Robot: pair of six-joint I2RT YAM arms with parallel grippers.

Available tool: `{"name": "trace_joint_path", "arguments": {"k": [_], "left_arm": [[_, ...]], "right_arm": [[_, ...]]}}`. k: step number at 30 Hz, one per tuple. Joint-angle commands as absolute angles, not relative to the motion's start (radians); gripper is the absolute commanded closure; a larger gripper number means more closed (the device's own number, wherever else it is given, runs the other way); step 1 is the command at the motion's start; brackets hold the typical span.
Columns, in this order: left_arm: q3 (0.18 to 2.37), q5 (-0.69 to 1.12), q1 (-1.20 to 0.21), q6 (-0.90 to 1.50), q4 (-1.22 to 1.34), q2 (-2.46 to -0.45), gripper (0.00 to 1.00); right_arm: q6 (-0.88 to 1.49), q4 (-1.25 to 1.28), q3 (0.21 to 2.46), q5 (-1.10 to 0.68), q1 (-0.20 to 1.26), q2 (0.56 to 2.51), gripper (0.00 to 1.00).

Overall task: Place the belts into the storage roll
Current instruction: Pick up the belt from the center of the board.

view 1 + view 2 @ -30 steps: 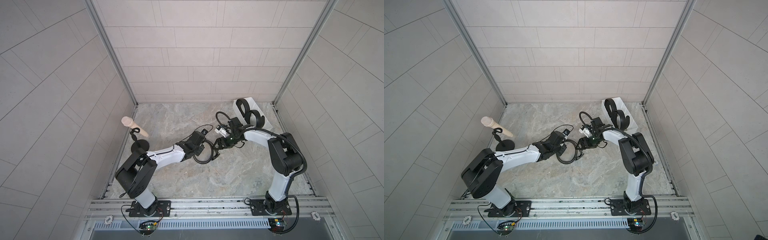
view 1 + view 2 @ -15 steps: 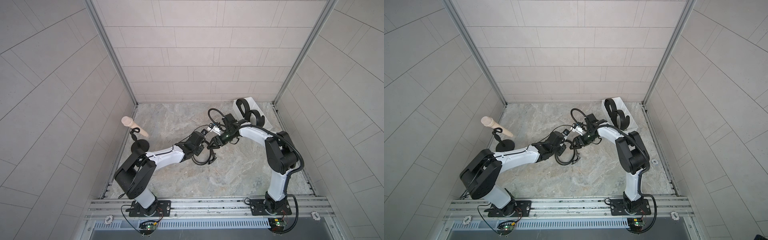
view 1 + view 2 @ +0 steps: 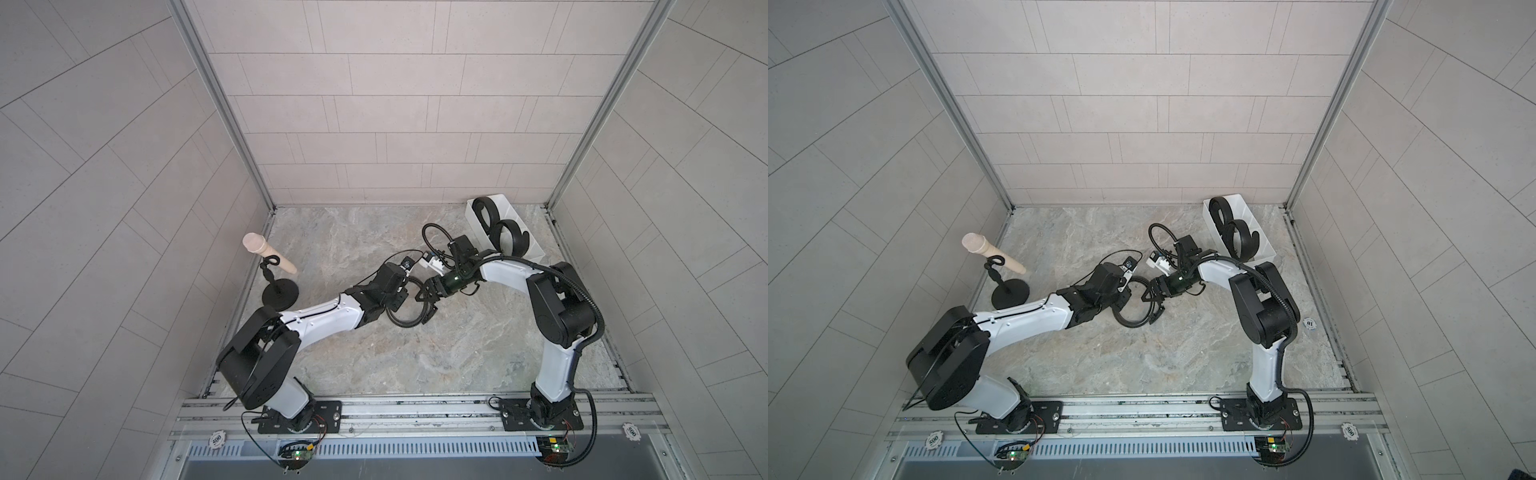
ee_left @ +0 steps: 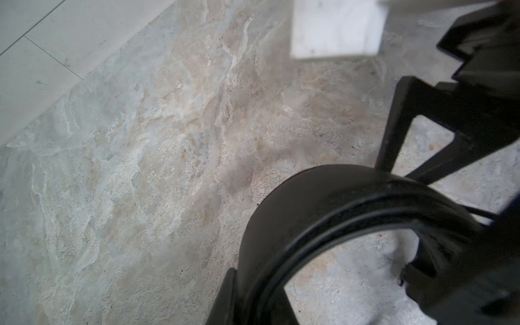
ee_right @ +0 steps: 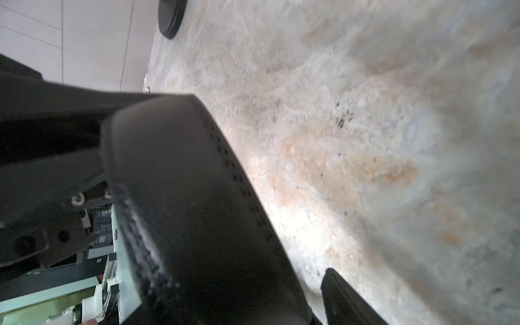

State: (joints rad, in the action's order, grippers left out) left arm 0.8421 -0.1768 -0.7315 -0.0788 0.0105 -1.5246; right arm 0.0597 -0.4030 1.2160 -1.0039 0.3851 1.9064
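A black belt [image 3: 405,323] [image 3: 1133,322] lies as a loose loop on the marble floor at mid-table. My left gripper [image 3: 397,302] [image 3: 1121,300] is shut on the belt [image 4: 323,197], which runs up between its jaws [image 4: 256,306]. My right gripper [image 3: 426,303] [image 3: 1152,304] is open and straddles the loop's right side. In the right wrist view the wide strap [image 5: 183,183] fills the gap, and one finger [image 5: 346,301] stands clear of it. The white storage roll [image 3: 536,249] [image 3: 1268,253] sits at the back right. Two coiled belts [image 3: 511,237] [image 3: 1223,210] stand in it.
A black round-based stand [image 3: 280,293] [image 3: 1010,292] with a beige peg [image 3: 268,253] stands at the left wall. A white wrist camera block and looping black cable [image 3: 432,239] ride above the right arm, between the loop and the tray. A small chip [image 3: 1309,322] lies right.
My right gripper has shifted only slightly left, and its open jaws now sit over the belt loop. The left gripper has kept its hold and barely moved.
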Motion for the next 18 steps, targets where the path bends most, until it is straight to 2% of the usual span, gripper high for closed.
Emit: {"name": "trace_joint_path", "arguments": {"k": [1, 5, 11, 18], "left_arm": [[0.83, -0.17, -0.732, -0.062, 0.059, -1.485, 1.0], [0.838, -0.191, -0.729, -0.066, 0.049, -1.495, 1.0], [0.836, -0.202, -0.72, -0.056, 0.061, -1.508, 1.0], [0.839, -0.213, -0.715, -0.054, 0.057, -1.517, 1.0]], "right_arm": [[0.027, -0.357, 1.257, -1.087, 0.398, 1.938, 0.22], [-0.085, -0.486, 1.285, -1.165, 0.408, 1.959, 0.31], [-0.252, -0.667, 1.279, -1.238, 0.422, 1.935, 0.39], [-0.165, -0.62, 1.244, -1.164, 0.42, 1.892, 0.42]]}}
